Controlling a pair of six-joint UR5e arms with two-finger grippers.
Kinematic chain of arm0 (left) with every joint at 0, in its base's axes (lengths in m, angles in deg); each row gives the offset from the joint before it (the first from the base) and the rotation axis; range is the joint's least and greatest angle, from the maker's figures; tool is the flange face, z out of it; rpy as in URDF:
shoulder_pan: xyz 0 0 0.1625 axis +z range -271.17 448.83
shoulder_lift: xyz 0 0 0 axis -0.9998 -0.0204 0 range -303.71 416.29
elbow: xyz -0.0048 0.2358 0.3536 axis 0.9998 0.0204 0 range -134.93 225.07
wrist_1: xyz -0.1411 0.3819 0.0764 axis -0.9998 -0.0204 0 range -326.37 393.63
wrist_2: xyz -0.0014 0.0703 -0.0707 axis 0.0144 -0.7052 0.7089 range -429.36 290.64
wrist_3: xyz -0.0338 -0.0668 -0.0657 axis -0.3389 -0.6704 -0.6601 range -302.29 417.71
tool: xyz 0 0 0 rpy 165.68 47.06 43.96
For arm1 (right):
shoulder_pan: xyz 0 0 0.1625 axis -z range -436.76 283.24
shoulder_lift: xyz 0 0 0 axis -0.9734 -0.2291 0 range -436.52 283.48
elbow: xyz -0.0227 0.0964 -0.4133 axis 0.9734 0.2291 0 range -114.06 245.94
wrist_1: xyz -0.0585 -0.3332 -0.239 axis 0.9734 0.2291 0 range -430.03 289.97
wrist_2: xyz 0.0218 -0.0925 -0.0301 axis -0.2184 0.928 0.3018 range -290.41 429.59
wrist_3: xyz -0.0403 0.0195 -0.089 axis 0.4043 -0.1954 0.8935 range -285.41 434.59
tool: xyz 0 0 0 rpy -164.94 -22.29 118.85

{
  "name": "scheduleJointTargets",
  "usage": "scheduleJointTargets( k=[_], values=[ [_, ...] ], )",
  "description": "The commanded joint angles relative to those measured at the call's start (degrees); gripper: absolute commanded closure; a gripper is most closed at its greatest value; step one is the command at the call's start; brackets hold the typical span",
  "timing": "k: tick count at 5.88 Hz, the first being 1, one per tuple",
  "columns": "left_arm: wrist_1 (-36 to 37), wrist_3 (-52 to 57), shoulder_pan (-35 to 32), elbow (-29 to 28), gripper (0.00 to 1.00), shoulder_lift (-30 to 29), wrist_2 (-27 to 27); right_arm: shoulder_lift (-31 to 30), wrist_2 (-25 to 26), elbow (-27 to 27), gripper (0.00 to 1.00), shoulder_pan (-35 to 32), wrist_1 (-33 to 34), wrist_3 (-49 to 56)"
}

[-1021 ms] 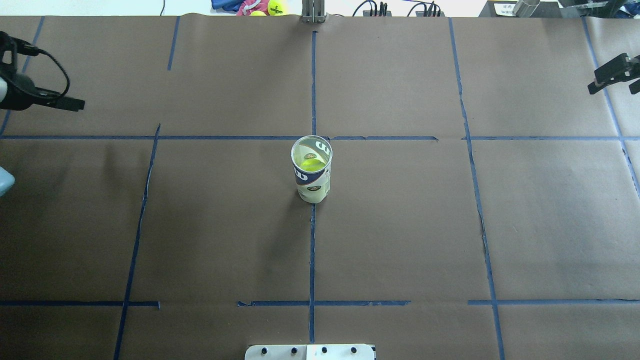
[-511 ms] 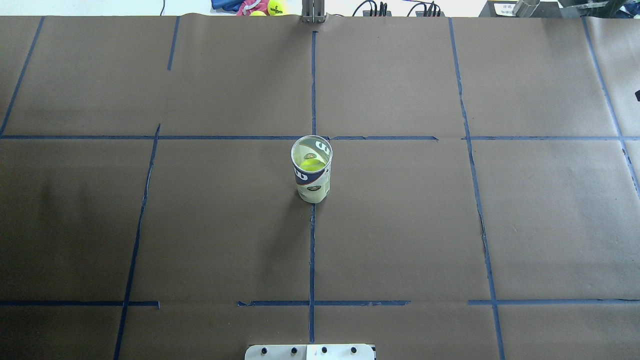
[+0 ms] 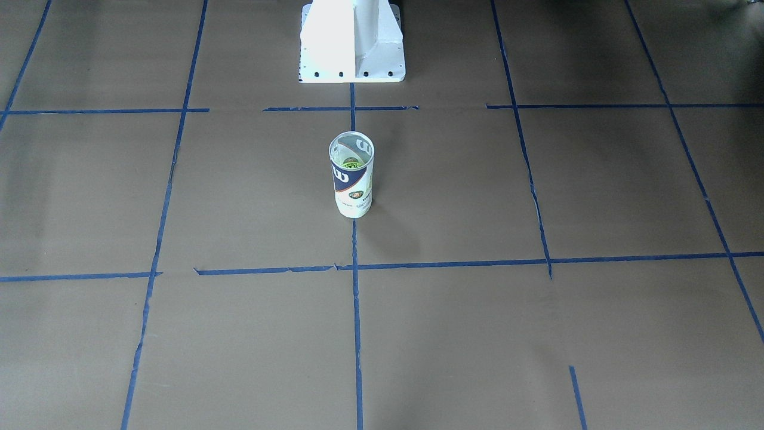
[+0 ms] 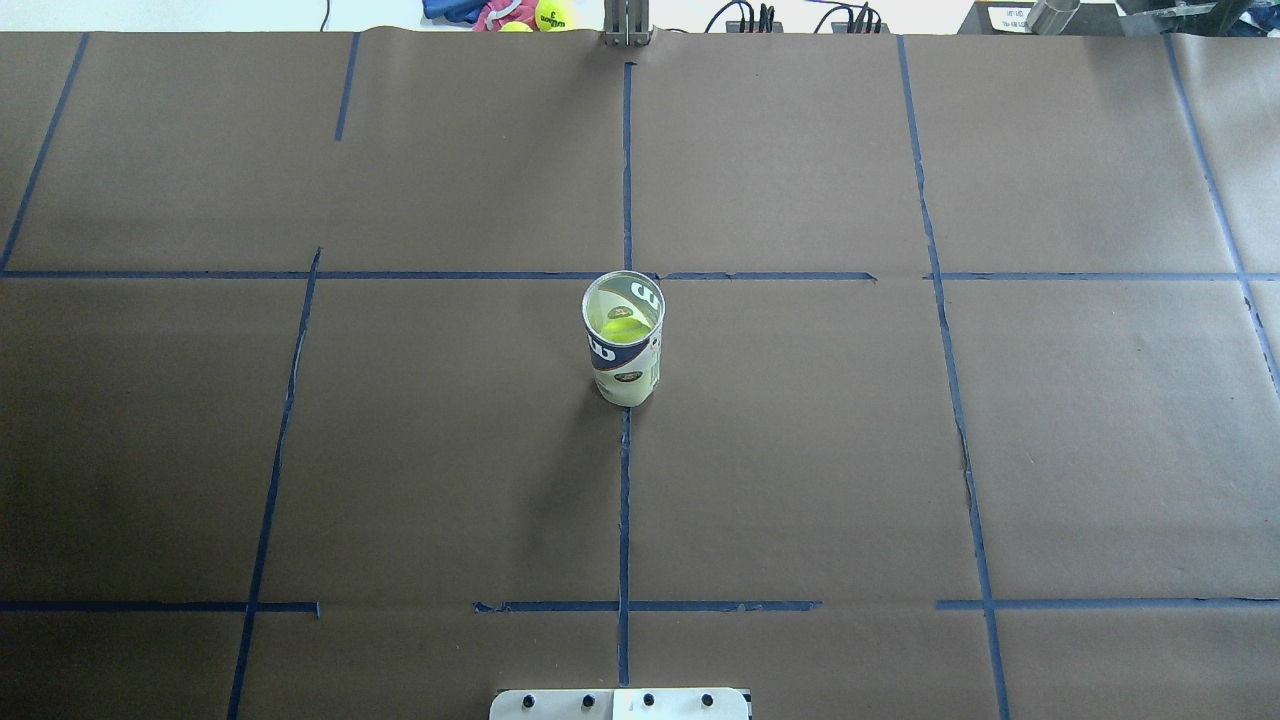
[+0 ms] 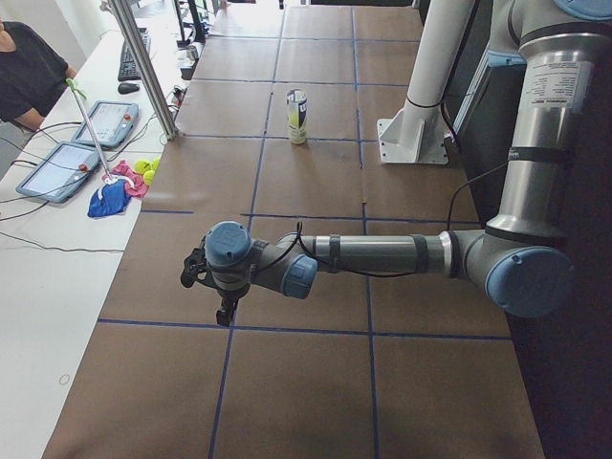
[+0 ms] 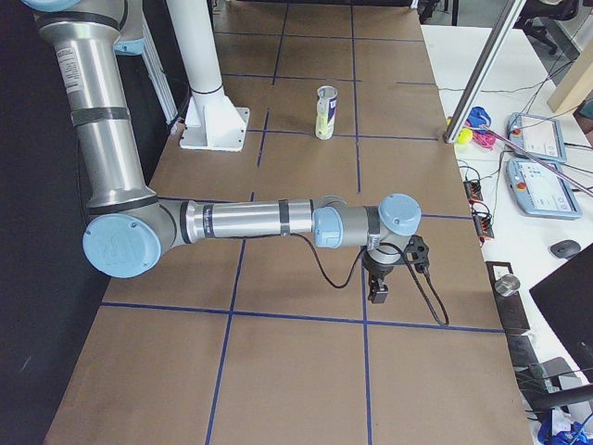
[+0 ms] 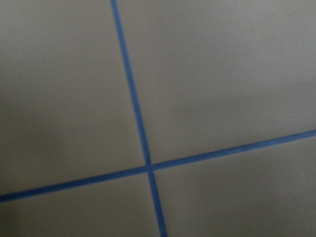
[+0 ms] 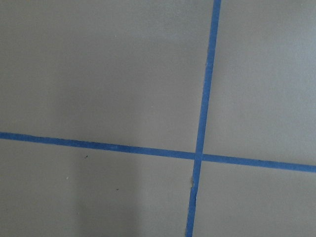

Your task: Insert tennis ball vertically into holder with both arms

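Now both grippers are gone from the overhead view, whose edges they occupied a second ago; holder unmoved, upright mid-table on a blue tape line; tennis ball inside it, below the rim. Left arm stretched out low, forearm level, left gripper pointing down over the brown paper; right arm posed likewise, right gripper down; can't tell whether either's fingers are spread or closed. Both wrist views show only paper and crossing tape. A person sits by tablets on the side bench.
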Motion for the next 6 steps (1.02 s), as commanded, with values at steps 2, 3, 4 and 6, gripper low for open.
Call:
scheduleJointTargets(
  k=[2, 3, 4, 6],
  values=[
    [21.6, 2.2, -2.3, 17.0, 0.0, 7.5, 0.3, -6.5, -0.3, -5.3, 0.0, -0.8, 1.0, 5.3],
    [24.5, 2.4, -2.4, 18.4, 0.0, 7.7, 0.3, -9.3, -0.2, -8.6, 0.0, -1.2, 1.1, 5.6],
    [23.8, 2.6, -2.5, 20.2, 0.0, 10.7, 0.0, -12.1, 0.1, -11.8, 0.0, -1.2, 1.1, 5.6],
    [23.6, 2.5, -2.4, 21.1, 0.0, 11.5, -1.6, -15.3, 0.3, -15.2, 0.0, -1.3, 1.1, 5.5]
  ],
)
